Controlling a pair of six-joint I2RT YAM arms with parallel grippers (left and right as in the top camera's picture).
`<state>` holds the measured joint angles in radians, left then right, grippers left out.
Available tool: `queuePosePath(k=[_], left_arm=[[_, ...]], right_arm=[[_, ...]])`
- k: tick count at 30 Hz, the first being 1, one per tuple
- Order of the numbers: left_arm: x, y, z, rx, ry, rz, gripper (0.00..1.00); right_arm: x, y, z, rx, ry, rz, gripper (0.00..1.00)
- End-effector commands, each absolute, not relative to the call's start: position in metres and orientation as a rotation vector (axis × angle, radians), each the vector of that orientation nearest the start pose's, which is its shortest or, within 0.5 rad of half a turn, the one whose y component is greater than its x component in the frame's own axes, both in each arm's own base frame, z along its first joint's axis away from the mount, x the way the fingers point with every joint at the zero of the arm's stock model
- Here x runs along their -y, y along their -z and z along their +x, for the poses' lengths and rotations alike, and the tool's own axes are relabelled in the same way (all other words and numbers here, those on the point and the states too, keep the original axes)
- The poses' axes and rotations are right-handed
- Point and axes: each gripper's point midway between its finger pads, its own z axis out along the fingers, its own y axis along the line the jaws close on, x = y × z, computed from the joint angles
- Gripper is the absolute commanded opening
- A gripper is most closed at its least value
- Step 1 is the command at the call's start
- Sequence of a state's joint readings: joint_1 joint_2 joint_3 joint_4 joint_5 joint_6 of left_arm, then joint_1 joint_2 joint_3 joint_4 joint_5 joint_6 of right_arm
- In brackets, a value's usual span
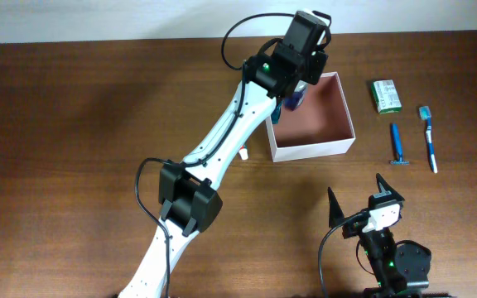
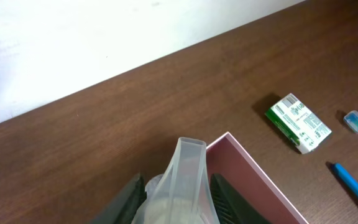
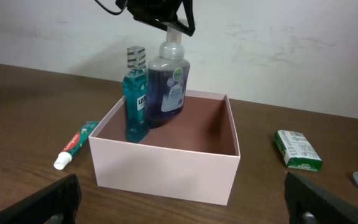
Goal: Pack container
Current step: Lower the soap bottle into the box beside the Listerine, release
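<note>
Overhead, little of the grasp on show: far left corner of the container (image 1: 315, 151) hidden under the left gripper (image 1: 301, 83) and its arm, with only a sliver of blue peeking out. Square, white-walled, reddish-brown inside; sits on the wooden table (image 1: 73, 124), right of centre and toward the far edge. Plainer from the right wrist: left gripper clamped on the pump head of a soap bottle (image 3: 168, 87), dark blue, upright, base down inside the box; touching the floor or not, impossible to tell. Just beside it, nearer the left wall in that view, a teal mouthwash bottle (image 3: 135, 93), upright and also inside. From the left wrist, only the translucent pump between two dark fingers (image 2: 229, 198), plus a pink strip of box wall. Outside, near the left wall, a toothpaste tube (image 3: 76, 144): clear from the right wrist, reduced overhead to a white cap poking out from under the arm. On the other side, well apart from the box: green-and-white packet (image 1: 386, 95), blue razor (image 1: 397, 145), toothbrush (image 1: 428, 136), all laid out flat overhead; razor caught only there and from the left wrist. Near the front edge, right gripper (image 1: 357, 194) spread wide, gripping nothing, facing the box.
</note>
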<state>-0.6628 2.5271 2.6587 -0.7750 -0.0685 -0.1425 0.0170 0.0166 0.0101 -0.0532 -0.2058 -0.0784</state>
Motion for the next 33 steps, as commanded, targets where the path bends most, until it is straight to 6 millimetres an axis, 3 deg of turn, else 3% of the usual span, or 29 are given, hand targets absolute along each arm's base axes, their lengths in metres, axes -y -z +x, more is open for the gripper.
queuePosePath(k=[1,16,33], left_arm=[[0.406,-0.221,0.532,-2.137,0.374,0.543,0.36],[0.413,-0.188,0.532,-2.192,0.39,0.569,0.36],[0.413,-0.183,0.531,-2.205,0.389,0.571,0.43]], right_arm=[[-0.04,-0.159,0.242,-1.622,-0.125,-0.233,0.99],[-0.04,-0.159,0.242,-1.621,-0.125,-0.233,0.99],[-0.04,-0.159,0.242,-1.621,-0.125,-0.233,0.99]])
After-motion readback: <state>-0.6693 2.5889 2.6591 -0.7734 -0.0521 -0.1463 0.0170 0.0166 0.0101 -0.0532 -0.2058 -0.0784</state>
